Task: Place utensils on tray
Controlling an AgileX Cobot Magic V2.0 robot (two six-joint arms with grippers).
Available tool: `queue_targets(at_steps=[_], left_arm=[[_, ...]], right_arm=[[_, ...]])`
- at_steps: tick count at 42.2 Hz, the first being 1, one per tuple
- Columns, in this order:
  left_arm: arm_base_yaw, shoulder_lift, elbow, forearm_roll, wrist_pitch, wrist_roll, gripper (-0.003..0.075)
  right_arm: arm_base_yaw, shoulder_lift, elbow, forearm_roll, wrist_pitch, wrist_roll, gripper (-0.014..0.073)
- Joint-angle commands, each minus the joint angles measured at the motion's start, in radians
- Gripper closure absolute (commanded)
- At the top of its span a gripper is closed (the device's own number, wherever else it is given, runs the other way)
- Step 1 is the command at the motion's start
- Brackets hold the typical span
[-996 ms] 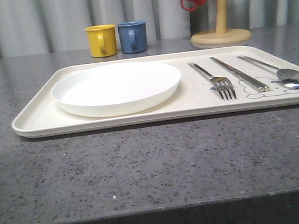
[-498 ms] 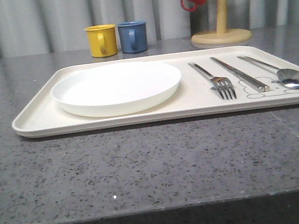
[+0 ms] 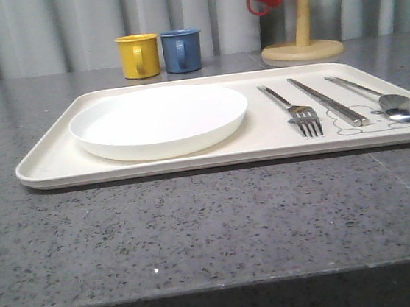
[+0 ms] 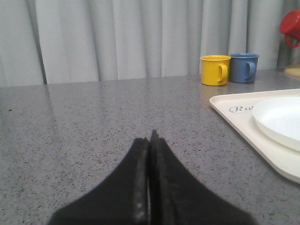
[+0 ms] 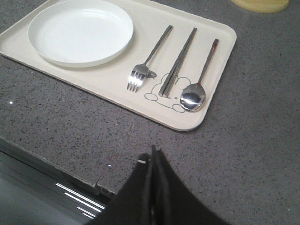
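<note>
Nearest in each wrist view, the left gripper (image 4: 149,140) and right gripper (image 5: 153,154) have jaws pressed closed on nothing, both over bare worktop (image 3: 199,228). Beyond, across the middle of the front view, the tray (image 3: 51,167) carries a white plate (image 3: 159,119) at centre-left and, at right, fork (image 3: 296,108), chopsticks (image 3: 328,100) and spoon (image 3: 388,101) side by side. Placement appears complete. Remaining risk: any arm sweep across the tray could knock the cutlery out of line
</note>
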State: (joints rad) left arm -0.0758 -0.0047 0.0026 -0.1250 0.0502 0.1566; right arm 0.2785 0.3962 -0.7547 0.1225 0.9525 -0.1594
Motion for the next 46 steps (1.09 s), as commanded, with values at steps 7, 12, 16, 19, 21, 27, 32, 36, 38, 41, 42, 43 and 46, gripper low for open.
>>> queue_targets(at_steps=[7,12,16,19,21,27,32,36,38,41,42,43,46], left_arm=[[0.001,-0.02,0.013,-0.01,-0.069,-0.002,0.0741],[0.001,-0.02,0.013,-0.024,-0.074,-0.002,0.0741],[0.001,-0.02,0.013,-0.006,-0.074,-0.003,0.0741],[0.001,-0.02,0.013,0.023,-0.074,-0.028,0.0741],[0.001,-0.02,0.013,0.048,-0.076,-0.061,0.0741],[0.001,-0.02,0.013,0.055,-0.079,-0.061,0.0741],[0.001,-0.02,0.013,0.055,-0.08,-0.061,0.0741],[0.001,-0.02,0.013,0.055,-0.08,-0.061,0.0741],[0.001,-0.02,0.013,0.055,-0.08,-0.061,0.0741],[0.001,-0.02,0.013,0.055,-0.08,-0.061,0.0741],[0.001,-0.02,0.013,0.055,-0.08,-0.061,0.0741],[0.001,-0.02,0.013,0.055,-0.08,-0.061,0.0741],[0.001,-0.02,0.013,0.055,-0.08,-0.061,0.0741]], right_arm=[[0.0,0.012,-0.026,0.01,-0.059,-0.008,0.066],[0.0,0.012,-0.026,0.01,-0.059,-0.008,0.066],[0.0,0.012,-0.026,0.01,-0.059,-0.008,0.066],[0.0,0.012,-0.026,0.01,-0.059,-0.008,0.066],[0.0,0.012,-0.026,0.01,-0.059,-0.008,0.066],[0.0,0.012,-0.026,0.01,-0.059,-0.008,0.066],[0.0,0.012,-0.026,0.01,-0.059,-0.008,0.066],[0.0,0.012,-0.026,0.01,-0.059,-0.008,0.066],[0.0,0.012,-0.026,0.01,-0.059,-0.008,0.066],[0.0,0.012,-0.026,0.01,-0.059,-0.008,0.066],[0.0,0.012,-0.026,0.01,-0.059,-0.008,0.066],[0.0,0.012,-0.026,0.01,-0.059,-0.008,0.066],[0.0,0.012,-0.026,0.01,-0.059,-0.008,0.066]])
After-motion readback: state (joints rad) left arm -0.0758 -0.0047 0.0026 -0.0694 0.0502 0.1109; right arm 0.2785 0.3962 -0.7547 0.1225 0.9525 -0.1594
